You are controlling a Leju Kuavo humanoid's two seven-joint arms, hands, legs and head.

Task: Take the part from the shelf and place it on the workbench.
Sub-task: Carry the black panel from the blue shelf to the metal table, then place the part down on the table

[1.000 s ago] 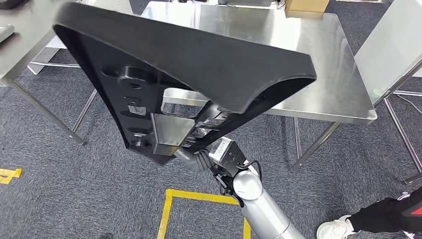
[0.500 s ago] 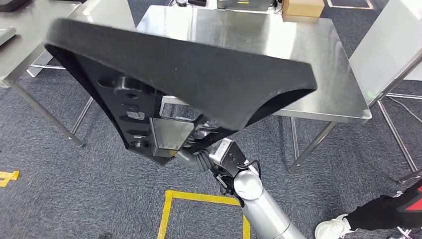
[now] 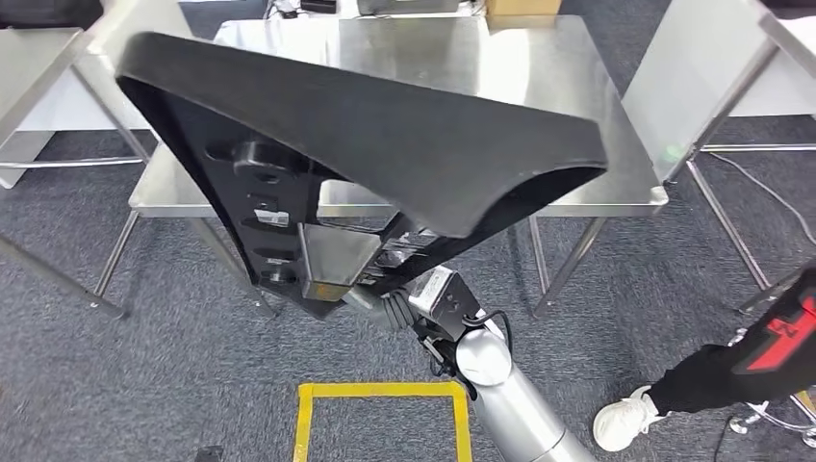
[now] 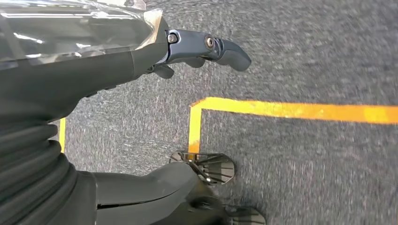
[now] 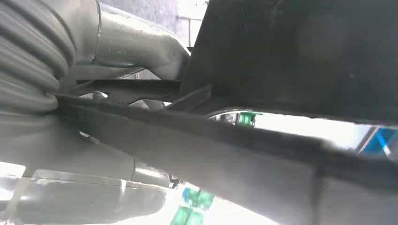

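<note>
Right robot hand [image 5: 94, 136] grips the matte black, curved triangular part [image 3: 385, 144]; steel table [image 3: 577, 87] at twelve o'clock; left robot hand [image 4: 187, 49] empty, fingers apart.

Straight ahead there's a shiny steel workbench [image 3: 568, 106] on thin legs, with a cardboard box [image 3: 524, 7] sitting at its far edge. Underneath it's all grey carpet floor [image 3: 144, 375] with a yellow tape square [image 3: 383, 391] marked on it.
</note>
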